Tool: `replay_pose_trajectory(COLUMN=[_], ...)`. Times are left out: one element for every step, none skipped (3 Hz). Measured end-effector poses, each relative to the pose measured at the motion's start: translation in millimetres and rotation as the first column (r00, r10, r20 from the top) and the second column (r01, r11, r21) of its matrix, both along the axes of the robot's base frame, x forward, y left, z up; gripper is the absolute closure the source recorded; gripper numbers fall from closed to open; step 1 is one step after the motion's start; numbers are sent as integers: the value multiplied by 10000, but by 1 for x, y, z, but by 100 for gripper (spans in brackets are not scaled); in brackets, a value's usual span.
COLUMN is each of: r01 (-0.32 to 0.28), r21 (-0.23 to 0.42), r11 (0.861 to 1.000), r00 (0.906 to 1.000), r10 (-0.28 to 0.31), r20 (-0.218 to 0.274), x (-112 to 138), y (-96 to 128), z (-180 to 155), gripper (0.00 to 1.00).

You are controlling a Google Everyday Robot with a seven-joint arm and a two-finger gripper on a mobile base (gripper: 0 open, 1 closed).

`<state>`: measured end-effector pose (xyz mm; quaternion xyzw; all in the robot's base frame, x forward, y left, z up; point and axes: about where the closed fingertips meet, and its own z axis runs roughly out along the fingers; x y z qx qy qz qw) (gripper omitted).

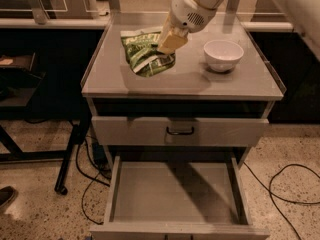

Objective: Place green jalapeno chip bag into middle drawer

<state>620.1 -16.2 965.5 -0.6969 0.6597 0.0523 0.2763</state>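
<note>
While the grey desk (235, 81) fills the middle of the view, a pale robot arm (200, 4) reaches down over the desk top from its back right side. Under the desk top, the open drawer (175, 191) is pulled out toward the desk's front, showing a flat grey bottom between low side walls. Between that drawer and the desk top sits a closed drawer front (125, 131) with a dark curved handle (180, 130) at its middle. The green chip bag (145, 54) is not in the drawer. It hangs tilted over the left half of the desk top, toward the back, with a dark shadow on the desk beneath it. A white bowl (223, 54) stands upright on the right half of the desk top, apart from the bag. The hand (172, 41) is above the middle of the desk top, clamped on the bag's right edge.
</note>
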Motion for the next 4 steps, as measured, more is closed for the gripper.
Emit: replay_pose_trajectory(r01=[809,1328,1340,1699], r21=[-81,-210,-331,-641], r11=[9967,9909,9904,9834], r00=[9944,9830,9807,9638], r10=[-812,-1344,-1373,-1794], r20=[-673,-1252,-1392,-1973], x=[-68,-101,-105,-126], y=[-14,-23,-25,-33], z=[-14,-37,-45,-66], gripper=[100,100,100,100])
